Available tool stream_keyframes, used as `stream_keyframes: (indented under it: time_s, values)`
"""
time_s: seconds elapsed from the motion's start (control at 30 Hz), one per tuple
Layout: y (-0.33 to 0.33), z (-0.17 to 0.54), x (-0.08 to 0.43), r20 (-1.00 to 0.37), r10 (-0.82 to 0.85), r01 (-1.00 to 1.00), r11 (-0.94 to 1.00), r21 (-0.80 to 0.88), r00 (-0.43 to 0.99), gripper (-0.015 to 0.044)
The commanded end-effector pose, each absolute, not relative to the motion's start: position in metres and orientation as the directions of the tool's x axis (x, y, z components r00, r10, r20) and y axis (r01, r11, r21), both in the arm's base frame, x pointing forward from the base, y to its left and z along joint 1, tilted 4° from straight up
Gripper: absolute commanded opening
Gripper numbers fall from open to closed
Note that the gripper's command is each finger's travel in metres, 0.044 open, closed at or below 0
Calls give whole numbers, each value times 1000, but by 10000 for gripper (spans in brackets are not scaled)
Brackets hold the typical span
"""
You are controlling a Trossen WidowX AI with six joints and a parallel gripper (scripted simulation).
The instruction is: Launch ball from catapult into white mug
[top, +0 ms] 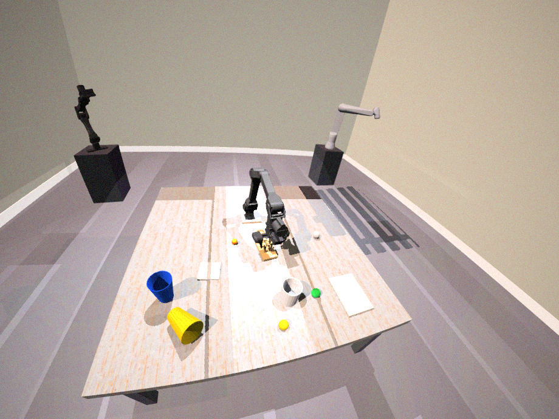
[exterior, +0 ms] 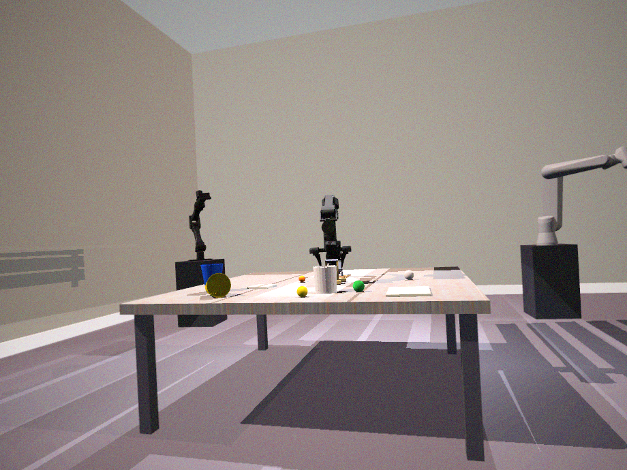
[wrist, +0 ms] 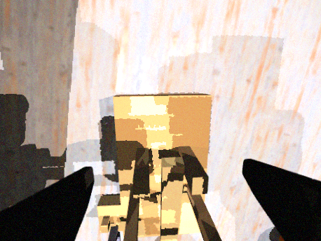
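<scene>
Reaching over the wooden catapult [top: 268,255] [exterior: 341,279] [wrist: 189,122], the black arm [top: 270,194] [exterior: 329,222] points its gripper [top: 267,241] [exterior: 331,268] [wrist: 170,169] downward. Condition of gripper: fingers wide apart, nothing held between them. In the wrist view the fingertips stand to either side of the catapult's upright frame, apart from it.

Catapult: located on the table [top: 253,356] [exterior: 303,307], its flat base extending toward the side where the white mug [top: 291,292] [exterior: 324,279] stands upright, well apart from it. Accuracy of aim cannot be determined. Whether a ball sits in the catapult cannot be told; the mug's bottom is likewise hidden.

Balls on the table, four observed: an orange ball [top: 234,241] [exterior: 301,278] near the catapult; a white ball [top: 316,234] [exterior: 408,275] on the catapult's other side; a green ball [top: 316,292] [exterior: 358,286] near the mug; a yellow ball [top: 283,324] [exterior: 302,291] between the mug and the table's near edge. Which one is the task's ball cannot be established.

Other items: a blue cup [top: 161,286] [exterior: 211,272] upright, a yellow cup [top: 184,325] [exterior: 218,285] lying on its side near it, and two flat white pieces, the smaller panel [top: 209,271] and the larger panel [top: 351,294] [exterior: 407,291].
</scene>
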State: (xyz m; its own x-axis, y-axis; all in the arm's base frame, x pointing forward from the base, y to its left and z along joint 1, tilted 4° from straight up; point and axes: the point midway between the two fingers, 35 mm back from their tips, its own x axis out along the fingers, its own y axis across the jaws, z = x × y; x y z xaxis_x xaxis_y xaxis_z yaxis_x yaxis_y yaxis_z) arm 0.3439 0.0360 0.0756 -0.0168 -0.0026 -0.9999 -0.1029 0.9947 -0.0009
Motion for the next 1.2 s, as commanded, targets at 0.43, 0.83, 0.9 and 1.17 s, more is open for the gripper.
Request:
stream_keyframes:
  time_s: [0.43,0.83,0.9,1.17]
  values:
    - [35,42,339,-999,-8,-100,995,-4,-35,440]
    - [35,38,339,-999,-8,-100,995,-4,-35,440]
    - [35,38,339,-999,-8,-100,995,-4,-35,440]
    - [36,41,340,-1000,-4,-103,995,-1,-26,282]
